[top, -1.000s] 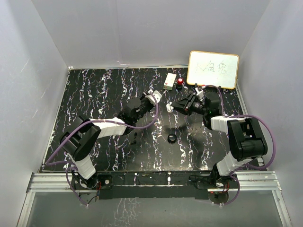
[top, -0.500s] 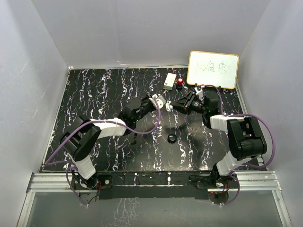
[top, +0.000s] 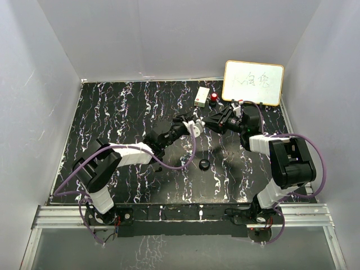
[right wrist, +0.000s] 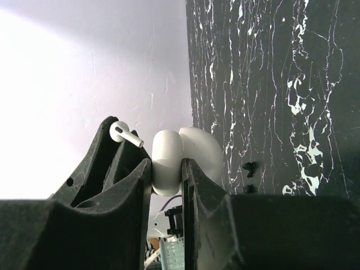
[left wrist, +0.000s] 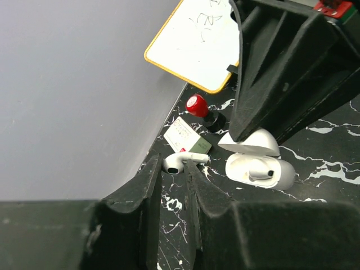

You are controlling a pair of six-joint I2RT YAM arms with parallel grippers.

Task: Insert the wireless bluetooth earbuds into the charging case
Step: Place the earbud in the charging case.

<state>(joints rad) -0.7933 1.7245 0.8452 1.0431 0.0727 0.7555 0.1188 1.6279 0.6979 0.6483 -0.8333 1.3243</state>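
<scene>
The earbuds here are white, not black. My left gripper (left wrist: 175, 169) is shut on a white stemmed earbud (left wrist: 179, 162), held by its tips just left of the charging case. The white charging case (left wrist: 284, 175) has its lid open, and a second white earbud (left wrist: 263, 167) sits in it. My right gripper (right wrist: 167, 169) is shut on the case (right wrist: 169, 160) and holds it above the table. The held earbud also shows in the right wrist view (right wrist: 125, 133), close beside the case. In the top view the left gripper (top: 193, 126) and right gripper (top: 209, 125) meet at mid-table.
A black round puck (top: 204, 164) lies on the marbled table in front of the grippers. A small whiteboard (top: 253, 82), a red-capped item (top: 214, 98) and a white box (top: 202, 96) stand at the back right. Two tiny black pieces (right wrist: 248, 167) lie on the table.
My left gripper has moved right with the earbud, up to the case. My right gripper has barely moved and still holds the case.
</scene>
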